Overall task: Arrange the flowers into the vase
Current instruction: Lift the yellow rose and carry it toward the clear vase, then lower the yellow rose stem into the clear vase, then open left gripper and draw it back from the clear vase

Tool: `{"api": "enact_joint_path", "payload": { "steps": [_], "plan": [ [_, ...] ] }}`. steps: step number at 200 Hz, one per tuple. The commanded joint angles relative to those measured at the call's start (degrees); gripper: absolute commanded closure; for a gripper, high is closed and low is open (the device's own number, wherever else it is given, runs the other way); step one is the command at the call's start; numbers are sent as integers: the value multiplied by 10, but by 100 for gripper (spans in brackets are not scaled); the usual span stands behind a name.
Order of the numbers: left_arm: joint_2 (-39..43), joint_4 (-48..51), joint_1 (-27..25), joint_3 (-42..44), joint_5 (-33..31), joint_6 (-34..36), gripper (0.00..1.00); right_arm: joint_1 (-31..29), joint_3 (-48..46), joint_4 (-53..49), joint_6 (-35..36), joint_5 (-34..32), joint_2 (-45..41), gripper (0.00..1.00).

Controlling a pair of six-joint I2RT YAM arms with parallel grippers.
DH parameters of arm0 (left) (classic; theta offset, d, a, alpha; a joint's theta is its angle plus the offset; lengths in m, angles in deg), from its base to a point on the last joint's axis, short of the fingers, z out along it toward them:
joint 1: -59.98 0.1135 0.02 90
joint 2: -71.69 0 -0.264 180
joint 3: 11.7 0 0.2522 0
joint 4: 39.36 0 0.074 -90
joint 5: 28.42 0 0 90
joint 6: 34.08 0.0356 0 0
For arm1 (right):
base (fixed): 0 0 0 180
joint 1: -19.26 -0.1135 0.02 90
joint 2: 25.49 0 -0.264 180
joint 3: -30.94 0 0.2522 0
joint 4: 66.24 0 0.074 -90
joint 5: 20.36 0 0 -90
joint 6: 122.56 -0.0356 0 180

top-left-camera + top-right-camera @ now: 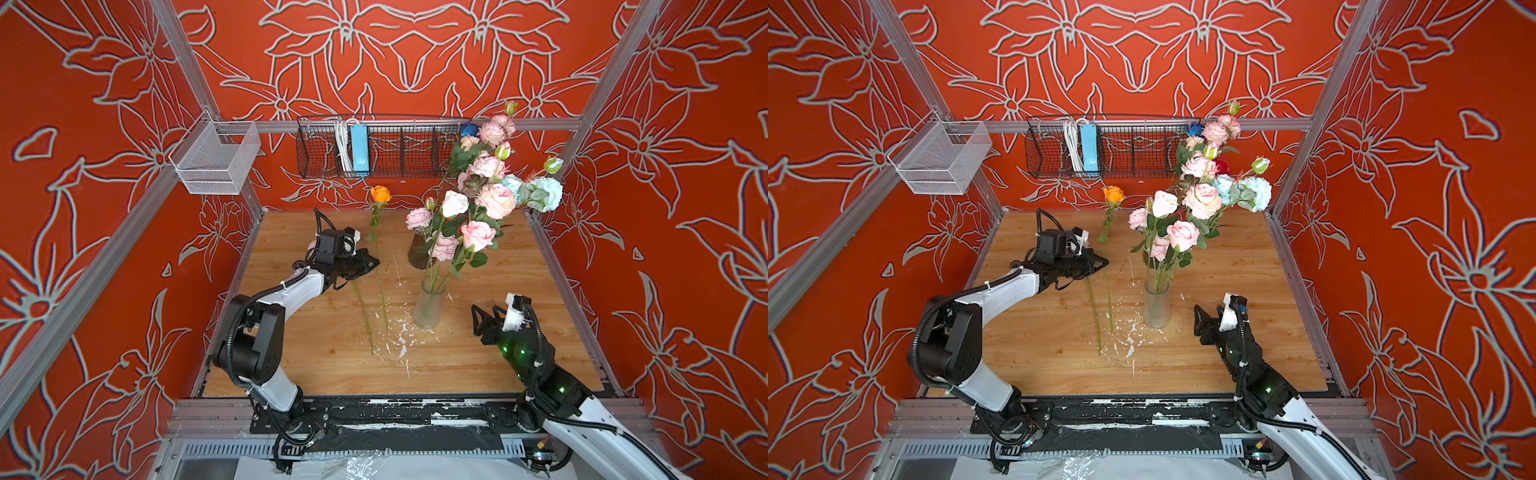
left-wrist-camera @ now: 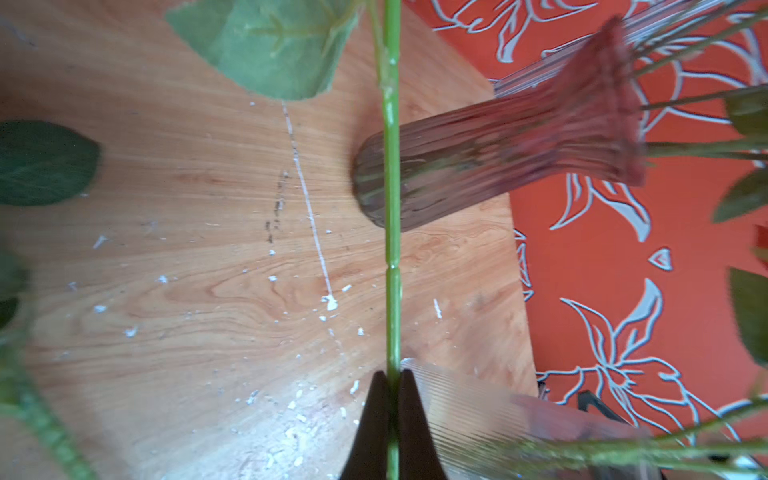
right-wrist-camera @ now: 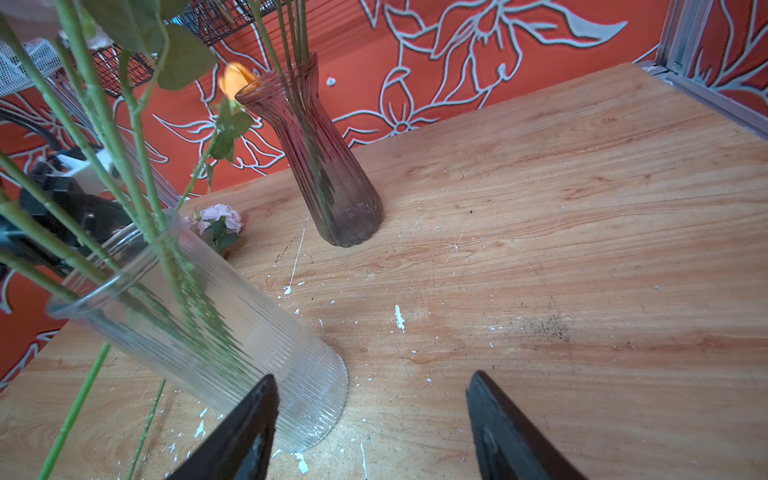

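My left gripper [image 1: 374, 262] [image 2: 392, 376] is shut on the green stem [image 2: 391, 187] of an orange rose [image 1: 380, 194] [image 3: 235, 81], whose head rises toward the back wall. A clear ribbed vase [image 1: 429, 307] [image 3: 232, 345] holds pink and white flowers [image 1: 478, 235]. Behind it, a dark ribbed vase [image 1: 417, 251] [image 3: 328, 166] holds more pink and pale blue flowers [image 1: 544, 193]. Another long stem [image 1: 365, 320] lies on the table, and a pink bloom [image 3: 218, 216] lies by the left arm. My right gripper [image 1: 478, 322] [image 3: 372, 380] is open and empty, right of the clear vase.
A black wire basket [image 1: 395, 166] with a blue power strip [image 1: 359, 149] hangs on the back wall. A white mesh basket [image 1: 216, 162] hangs on the left frame. White flecks [image 1: 401, 332] dot the wooden table [image 1: 519, 361], and metal rails edge it.
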Motion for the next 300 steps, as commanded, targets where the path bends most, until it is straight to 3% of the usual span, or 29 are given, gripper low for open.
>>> {"api": "enact_joint_path", "payload": {
  "steps": [1,35,63,99,119,140,154,175,229,257,300],
  "plan": [
    [86,-72,-1,28,-10,-15,100,4,1,1,3,-8,-9,27],
    [213,-129,-4,109,-57,-29,100,4,-3,4,4,-3,-14,27],
    [337,-185,-28,169,-97,5,100,4,-8,23,15,49,-36,26],
    [456,-200,-159,181,-271,130,100,4,-11,18,17,37,-40,26],
    [474,-218,-214,162,-295,185,100,4,-10,13,16,25,-34,26],
    [453,-252,-258,130,-289,249,100,4,-10,13,16,22,-33,26],
    [416,-246,-276,86,-254,305,100,4,-10,13,17,18,-33,26],
    [355,-290,-304,41,-244,336,100,4,-10,11,18,15,-33,26],
    [209,-400,-342,-12,-279,383,100,4,-9,7,16,10,-36,26],
    [171,-429,-370,-9,-324,437,100,4,-9,7,15,10,-37,26],
    [133,-473,-380,7,-346,452,100,4,-9,8,14,10,-37,26]
  ]
}}
